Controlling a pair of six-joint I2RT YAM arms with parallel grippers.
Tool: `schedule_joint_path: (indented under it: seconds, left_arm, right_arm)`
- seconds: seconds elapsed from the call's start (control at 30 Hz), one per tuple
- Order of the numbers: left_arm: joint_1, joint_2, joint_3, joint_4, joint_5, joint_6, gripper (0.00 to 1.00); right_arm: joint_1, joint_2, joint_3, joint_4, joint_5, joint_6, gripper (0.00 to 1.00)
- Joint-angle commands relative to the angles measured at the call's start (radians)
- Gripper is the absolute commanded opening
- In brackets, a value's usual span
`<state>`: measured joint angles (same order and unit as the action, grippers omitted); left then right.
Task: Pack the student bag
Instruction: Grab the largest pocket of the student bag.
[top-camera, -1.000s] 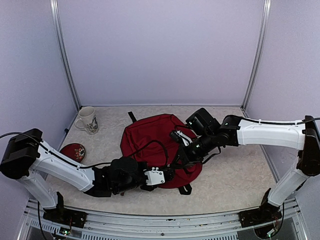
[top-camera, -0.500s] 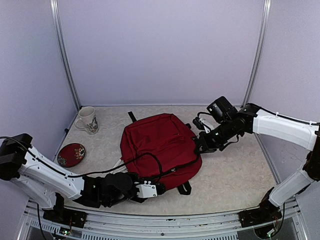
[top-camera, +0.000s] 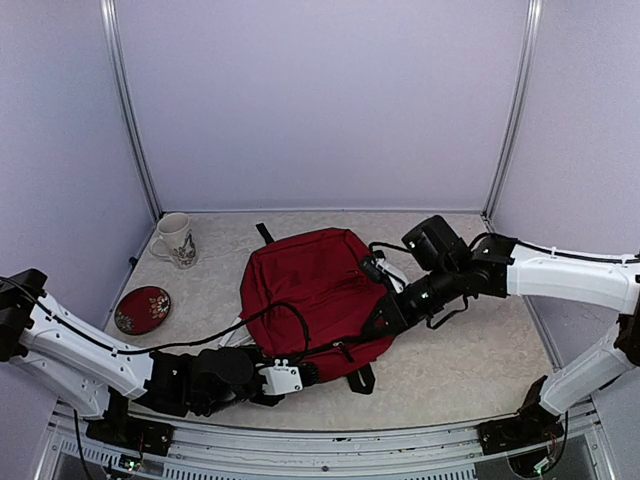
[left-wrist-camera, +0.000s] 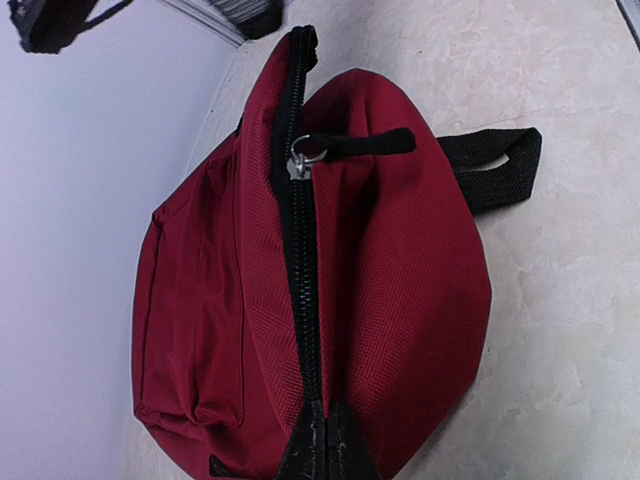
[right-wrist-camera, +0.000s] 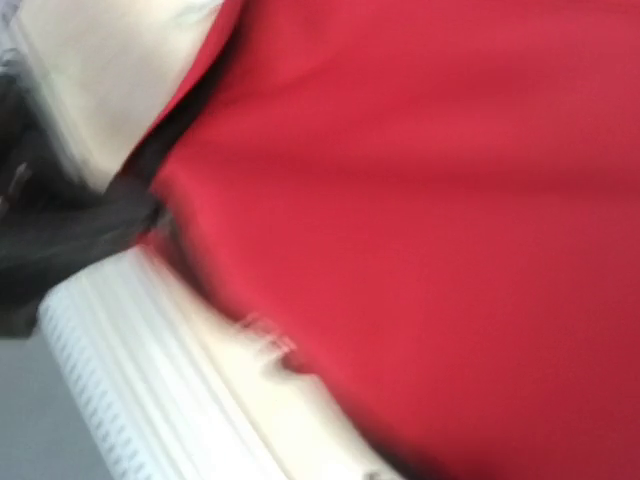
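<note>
A dark-red bag (top-camera: 310, 280) lies flat at the middle of a pale table (top-camera: 470, 350). At the bag's near edge the left gripper (top-camera: 306, 372) is pinched fully shut on the end of the black zipper (left-wrist-camera: 303, 260). Seen from the left wrist, its two dark fingers (left-wrist-camera: 305, 458) press together over the seam. From there the zipper runs closed up to a metal slider (left-wrist-camera: 300, 165). A black pull tab (left-wrist-camera: 365, 143) lies across the fabric, and a strap loop (left-wrist-camera: 495, 165) rests on the table beside the bag. The right gripper (top-camera: 382, 318) sits low at the bag's right side, over the fabric. Its own camera gives only a red blur, but its fingers stand slightly open and are parting; it cannot be told whether they hold anything. Well apart to the bag's left are a patterned mug (top-camera: 175, 240) and, nearer the arms, a red dish (top-camera: 143, 308).
</note>
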<state>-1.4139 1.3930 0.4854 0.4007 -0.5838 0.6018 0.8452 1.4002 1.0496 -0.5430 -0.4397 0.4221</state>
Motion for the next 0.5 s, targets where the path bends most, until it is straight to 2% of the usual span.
schedule_joint_path:
  seconds: [0.0, 0.2, 0.33, 0.47]
  left_arm:
    - [0.004, -0.012, -0.019, 0.011, 0.004, -0.027, 0.0]
    - [0.004, 0.025, 0.0, 0.014, 0.004, -0.042, 0.0]
    - [0.005, 0.036, 0.007, 0.02, 0.004, -0.04, 0.0]
    - [0.004, 0.032, 0.011, 0.004, 0.004, -0.042, 0.0]
  right_arm:
    - [0.059, -0.034, -0.189, 0.325, -0.041, 0.141, 0.26]
    - [0.206, -0.053, -0.342, 0.623, 0.127, 0.217, 0.38]
    - [0.24, -0.014, -0.409, 0.717, 0.273, 0.235, 0.43]
    - [0.239, 0.023, -0.416, 0.773, 0.344, 0.192, 0.46]
